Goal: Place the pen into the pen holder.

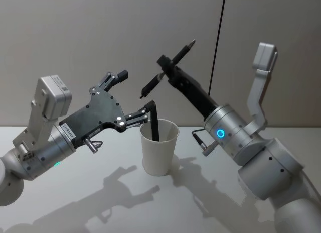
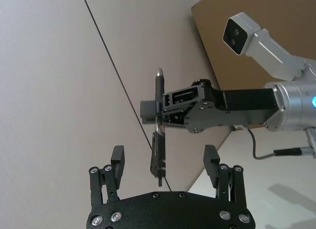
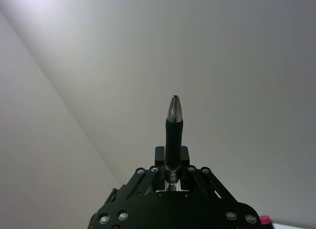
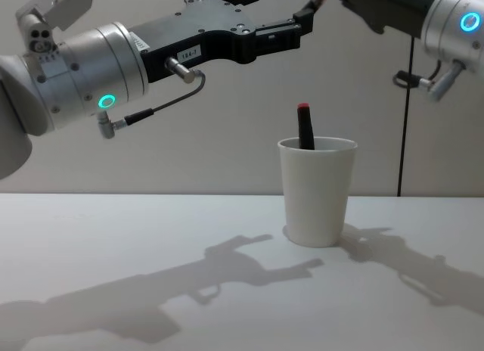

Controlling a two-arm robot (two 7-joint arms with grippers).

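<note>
My right gripper (image 1: 167, 68) is shut on a black pen (image 1: 150, 85) with a silver tip, holding it slanted in the air above and behind the pen holder (image 1: 159, 148), a white cup on the table. In the left wrist view the pen (image 2: 159, 140) hangs between the spread fingers (image 2: 117, 156) of my left gripper (image 2: 164, 157), which is open and touches nothing. The left gripper (image 1: 134, 93) hovers just left of the cup's rim. The right wrist view looks along the pen (image 3: 174, 133). Another black pen with a red end (image 4: 304, 127) stands inside the pen holder (image 4: 318, 196).
The white table (image 1: 100, 203) spreads around the cup with the arms' shadows on it. A thin dark line (image 1: 217, 47) runs down the grey wall behind. The left arm's cable (image 4: 151, 113) hangs under its wrist.
</note>
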